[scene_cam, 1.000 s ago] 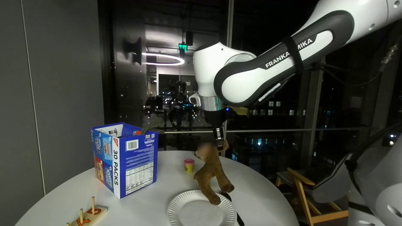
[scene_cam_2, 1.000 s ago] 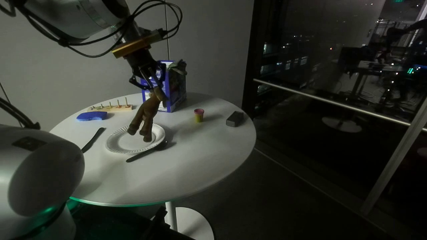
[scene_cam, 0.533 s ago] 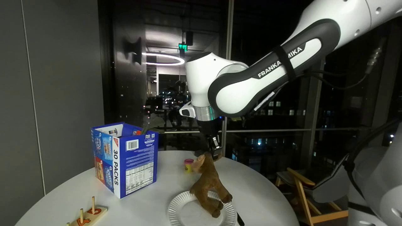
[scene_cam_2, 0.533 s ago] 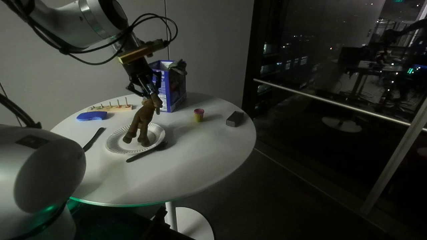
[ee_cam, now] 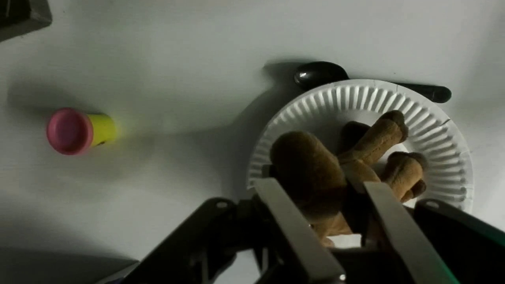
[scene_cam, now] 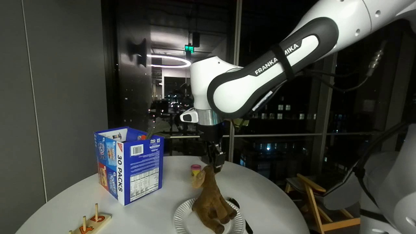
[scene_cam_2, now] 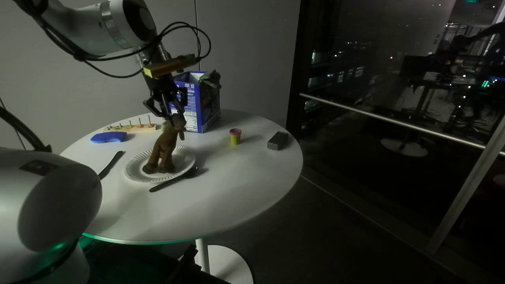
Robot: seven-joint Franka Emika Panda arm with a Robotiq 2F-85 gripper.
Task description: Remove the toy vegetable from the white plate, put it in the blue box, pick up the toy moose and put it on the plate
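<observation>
While it gapes partway, the end effector (ee_cam: 320, 184) straddles the moose (scene_cam: 209, 199).

In the wrist view the gripper (ee_cam: 317, 184) hides part of the toy moose (ee_cam: 307, 169), the plate (ee_cam: 447, 161) covers some of the spoon (ee_cam: 321, 75), and the corner crops the block (ee_cam: 25, 21). In an exterior view the bottom edge crops the pegboard (scene_cam: 92, 224), and the box (scene_cam: 135, 164) hides most of the toy vegetable (scene_cam: 159, 128).
</observation>
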